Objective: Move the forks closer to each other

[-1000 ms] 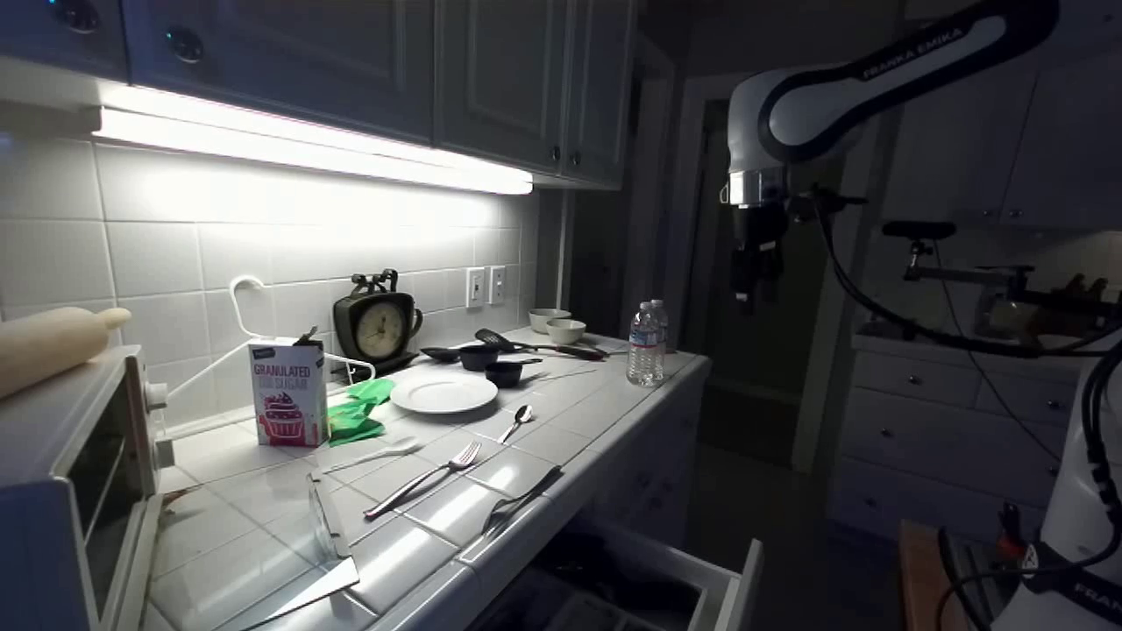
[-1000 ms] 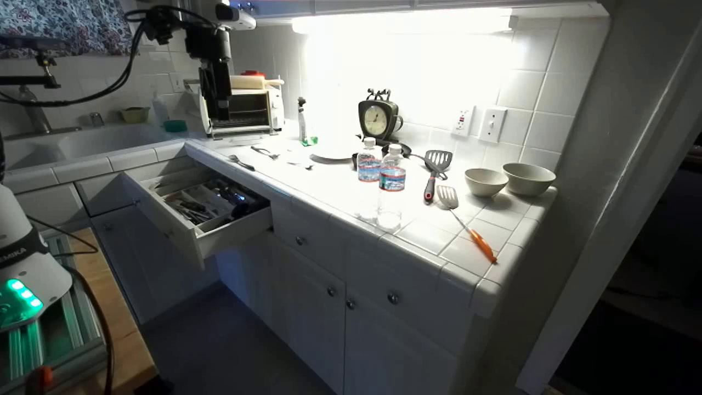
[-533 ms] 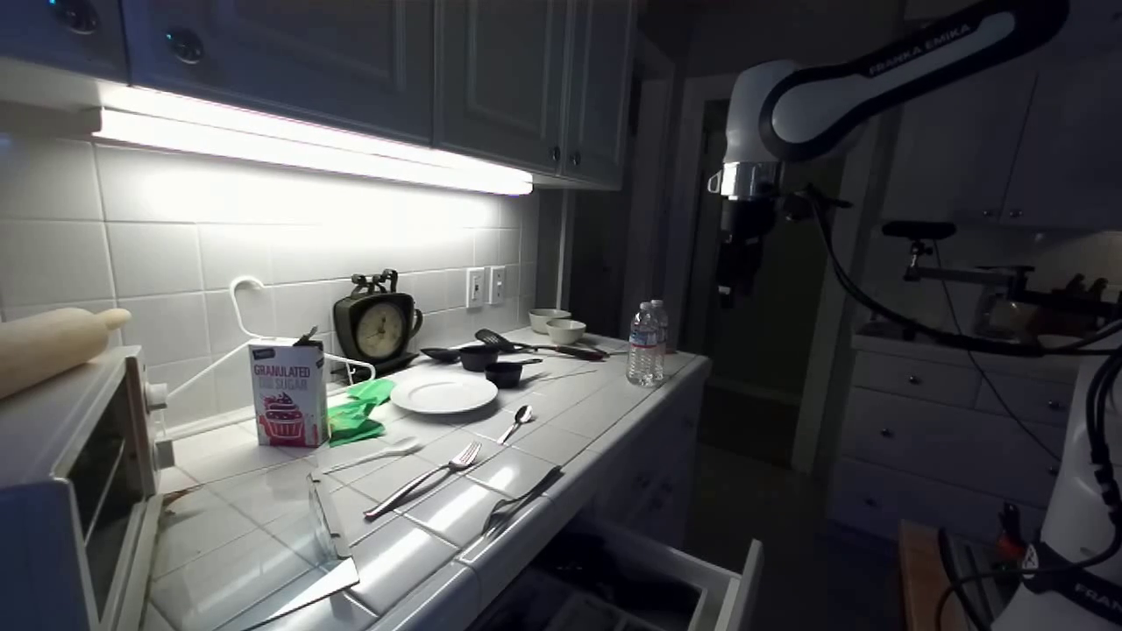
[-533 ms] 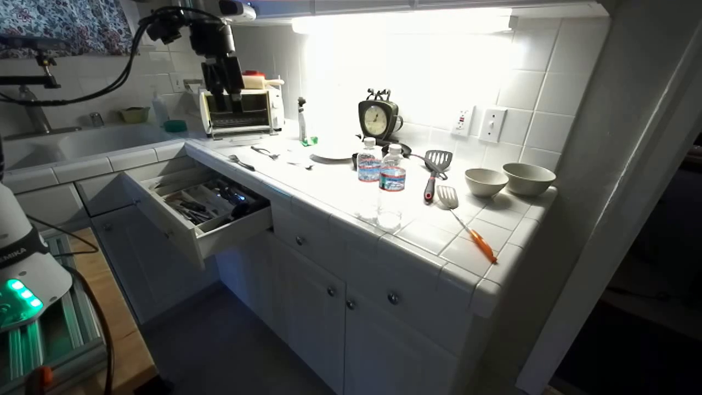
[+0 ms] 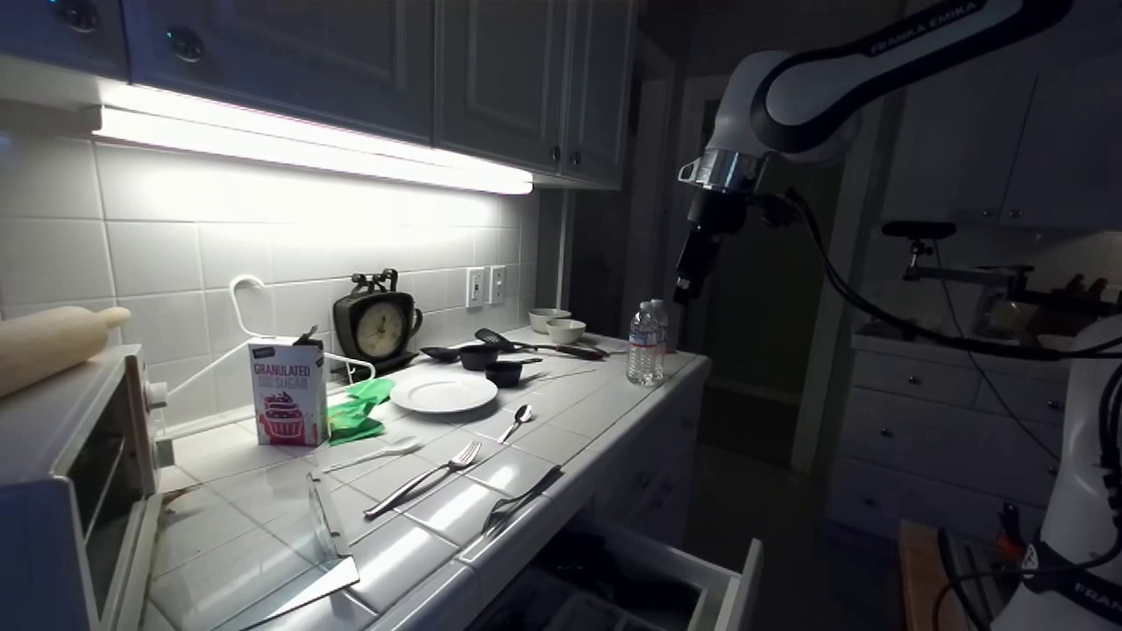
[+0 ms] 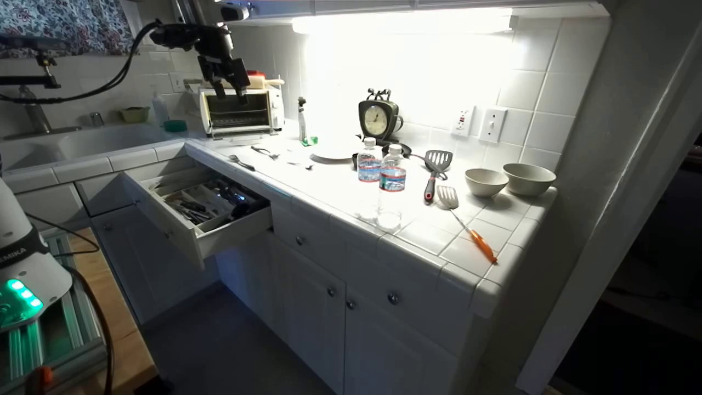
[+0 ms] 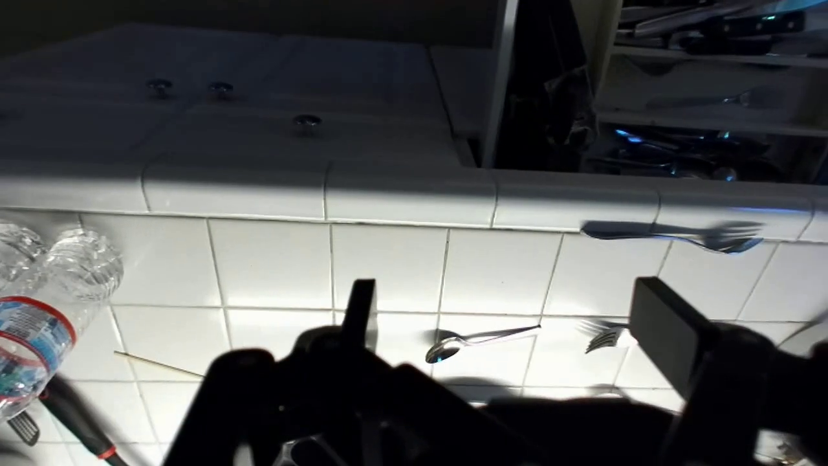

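Two silver forks lie apart on the white tiled counter. The inner fork (image 5: 408, 491) lies mid-counter; it also shows in an exterior view (image 6: 266, 153). The outer fork (image 5: 535, 489) lies along the front edge, above the open drawer, and shows in an exterior view (image 6: 242, 163) too. In the wrist view the outer fork (image 7: 724, 247) is in full sight. Only the tines of the inner fork (image 7: 607, 338) show there; the rest is behind a finger. My gripper (image 5: 688, 294) is high above the counter, tilted. In the wrist view the gripper (image 7: 504, 304) is wide open and empty.
A spoon (image 5: 523, 414) and a white plate (image 5: 443, 394) lie beyond the forks. Two water bottles (image 5: 644, 346) stand near the front edge. The cutlery drawer (image 6: 230, 233) is pulled out below. A sugar box (image 5: 289, 394) and a toaster oven (image 5: 105, 491) stand at one end.
My gripper has tilted from pointing straight down to slanting over the counter, and its tips have swung toward the counter. The wrist has turned a little. The forks have not moved.
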